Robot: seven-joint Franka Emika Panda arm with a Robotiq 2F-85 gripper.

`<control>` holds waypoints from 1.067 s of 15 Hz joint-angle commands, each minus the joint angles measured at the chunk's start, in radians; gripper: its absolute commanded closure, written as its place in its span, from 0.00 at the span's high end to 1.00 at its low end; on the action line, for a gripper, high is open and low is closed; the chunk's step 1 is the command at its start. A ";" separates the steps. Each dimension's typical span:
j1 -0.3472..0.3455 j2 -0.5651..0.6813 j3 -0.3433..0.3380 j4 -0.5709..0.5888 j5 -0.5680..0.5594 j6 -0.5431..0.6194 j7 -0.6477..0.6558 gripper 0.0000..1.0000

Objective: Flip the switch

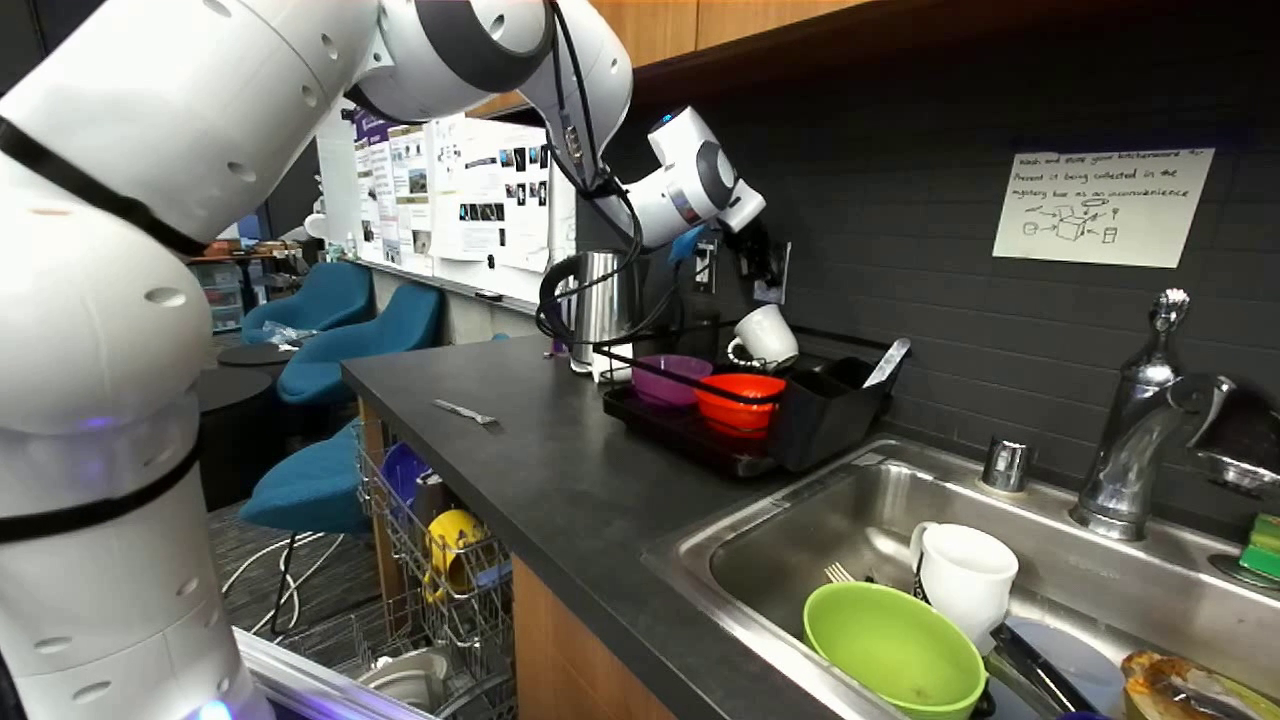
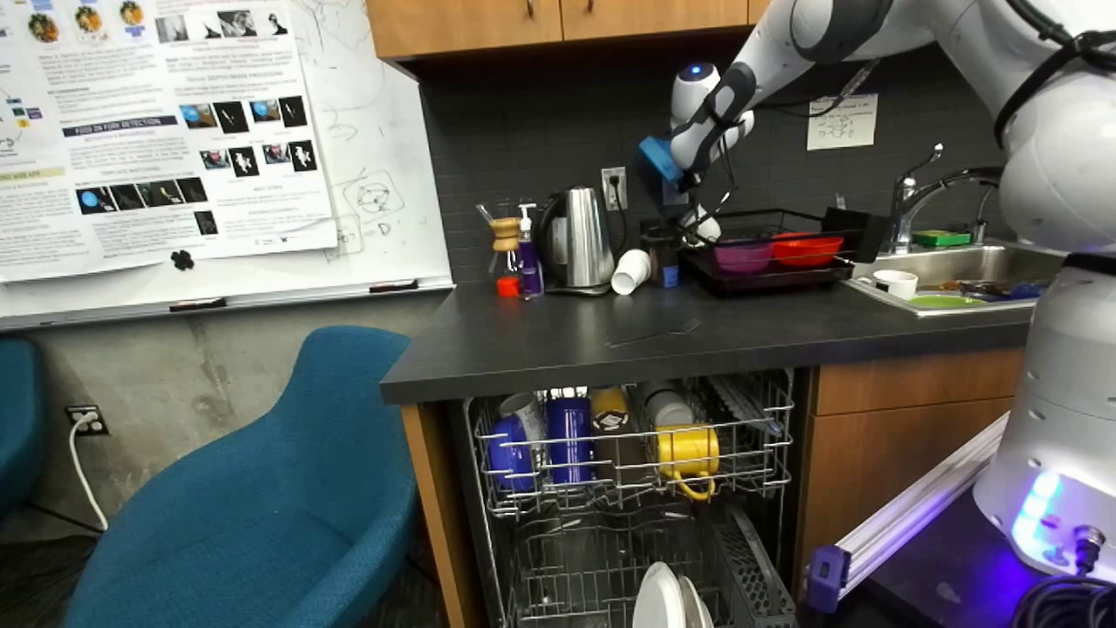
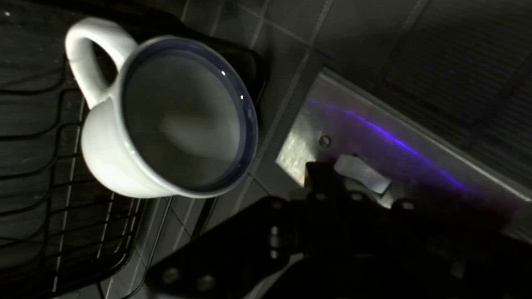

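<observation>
Dish rack [image 2: 741, 281] on countertop [image 2: 523, 340], between kettle [image 2: 582, 240], left, and sink [image 1: 790, 540], right. Two bowls [image 2: 806, 251] in rack; mug [image 1: 768, 335] at rack's far left. Fork [image 2: 652, 336] on near countertop. Switch [image 3: 360, 172] on wall [image 1: 900, 240] behind rack.

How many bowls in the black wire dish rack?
2: a round purple bowl and a round red bowl beside it, nearer the stainless steel sink, both in the rack. More could be nested or hidden.

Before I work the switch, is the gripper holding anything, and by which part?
Nothing is held: the gripper is shut, right beside the switch in the wrist view; whether they touch, I cannot tell.
</observation>
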 commanded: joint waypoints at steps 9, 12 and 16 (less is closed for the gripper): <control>-0.073 0.013 0.120 0.007 0.453 0.024 -0.324 0.00; -0.068 0.017 0.115 0.018 0.598 0.007 -0.444 0.00; -0.055 0.034 0.134 0.038 0.736 -0.012 -0.551 0.00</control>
